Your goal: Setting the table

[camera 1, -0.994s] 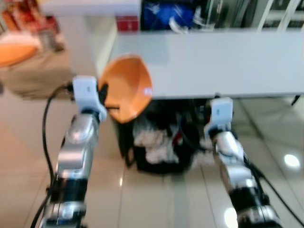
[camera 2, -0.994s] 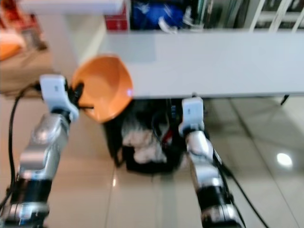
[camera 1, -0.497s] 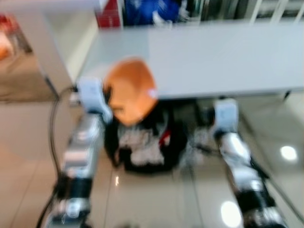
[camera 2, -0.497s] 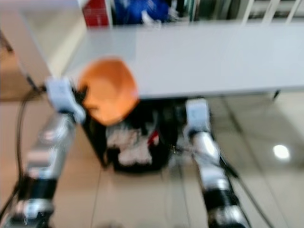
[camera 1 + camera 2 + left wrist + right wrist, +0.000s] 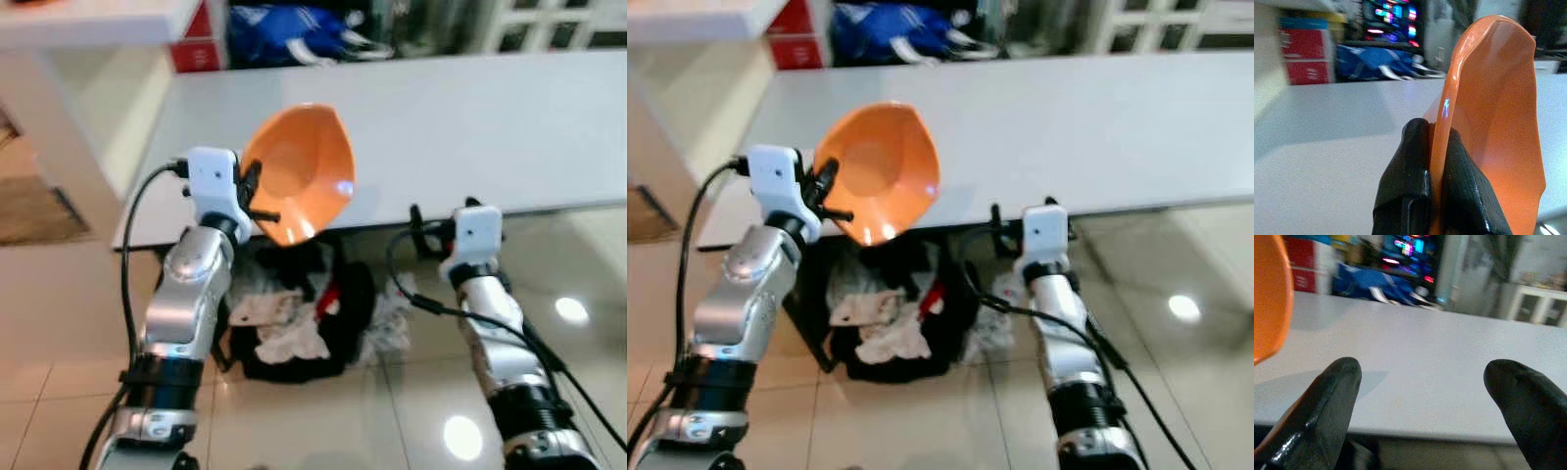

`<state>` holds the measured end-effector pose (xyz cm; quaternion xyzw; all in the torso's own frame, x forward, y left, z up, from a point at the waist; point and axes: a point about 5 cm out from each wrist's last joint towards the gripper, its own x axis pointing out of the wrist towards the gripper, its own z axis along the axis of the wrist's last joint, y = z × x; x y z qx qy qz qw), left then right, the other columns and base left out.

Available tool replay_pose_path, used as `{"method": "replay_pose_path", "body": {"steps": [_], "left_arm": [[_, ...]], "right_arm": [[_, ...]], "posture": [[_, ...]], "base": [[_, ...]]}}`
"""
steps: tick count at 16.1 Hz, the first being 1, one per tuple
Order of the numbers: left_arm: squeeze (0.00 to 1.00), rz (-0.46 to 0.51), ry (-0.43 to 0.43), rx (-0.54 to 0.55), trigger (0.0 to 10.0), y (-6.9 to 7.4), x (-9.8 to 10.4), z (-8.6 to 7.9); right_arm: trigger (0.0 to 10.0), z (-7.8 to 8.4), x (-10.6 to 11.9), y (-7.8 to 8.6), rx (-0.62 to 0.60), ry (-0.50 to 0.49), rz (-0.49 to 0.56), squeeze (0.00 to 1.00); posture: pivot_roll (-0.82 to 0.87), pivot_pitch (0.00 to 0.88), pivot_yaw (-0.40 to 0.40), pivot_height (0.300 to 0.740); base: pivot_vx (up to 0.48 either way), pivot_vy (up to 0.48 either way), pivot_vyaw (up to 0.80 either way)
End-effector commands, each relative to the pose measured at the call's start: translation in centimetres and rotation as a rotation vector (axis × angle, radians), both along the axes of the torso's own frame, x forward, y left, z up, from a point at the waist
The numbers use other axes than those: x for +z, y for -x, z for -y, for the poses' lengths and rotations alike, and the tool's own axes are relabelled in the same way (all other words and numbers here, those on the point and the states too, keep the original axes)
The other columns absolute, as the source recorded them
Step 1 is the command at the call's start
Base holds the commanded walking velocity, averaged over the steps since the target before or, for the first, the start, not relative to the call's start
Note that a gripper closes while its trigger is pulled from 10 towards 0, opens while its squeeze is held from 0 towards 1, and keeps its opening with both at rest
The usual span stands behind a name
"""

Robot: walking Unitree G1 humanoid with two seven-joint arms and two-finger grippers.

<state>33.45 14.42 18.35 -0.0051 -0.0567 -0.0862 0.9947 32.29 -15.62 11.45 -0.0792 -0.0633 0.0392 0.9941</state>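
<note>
The orange bowl point(image 5: 300, 168) is tipped on edge over the bench's point(image 5: 470, 117) near edge by its left corner, rim pinched tight in the left tool point(image 5: 1431, 161), while the right tool point(image 5: 1422, 396) hangs wide open, holding nothing, just off that near edge.

I'm standing in a lived-in home, in a dining spot by the look of it. A long white table point(image 5: 470, 117) runs across in front of me, glossy tiled floor point(image 5: 392, 392) under it throwing back the ceiling lights. A dark basket of crumpled laundry point(image 5: 294, 328) sits beneath the table, a blue bag point(image 5: 284, 24) and red box point(image 5: 196, 49) beyond, white cabinets point(image 5: 1537, 306) farther back.
</note>
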Motion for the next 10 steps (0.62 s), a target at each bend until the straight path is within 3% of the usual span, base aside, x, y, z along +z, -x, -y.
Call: {"method": "replay_pose_path", "body": {"steps": [1, 6, 10], "left_arm": [[0.00, 0.050, 0.002, 0.003, 0.0, -0.2, 1.5, -0.2], [0.00, 0.067, 0.019, -0.043, 0.0, -0.2, 2.2, 1.3], [0.00, 0.062, 0.013, -0.026, 0.0, -0.5, 2.2, 1.1]], "right_arm": [[10.0, -1.0, -0.1, 0.0, 0.033, 0.001, 0.000, 0.00], [10.0, -1.3, -0.2, 0.0, 0.036, 0.000, -0.001, 0.00], [10.0, -1.2, -0.3, 0.1, 0.034, 0.001, -0.002, 0.00]], "posture": [[-0.05, 0.000, 0.060, 0.740], [-0.06, 0.000, 0.069, 0.740], [-0.06, 0.000, 0.071, 0.740]], "base": [[0.480, 0.000, 0.00], [0.465, 0.000, 0.00], [0.480, 0.000, 0.00]]}}
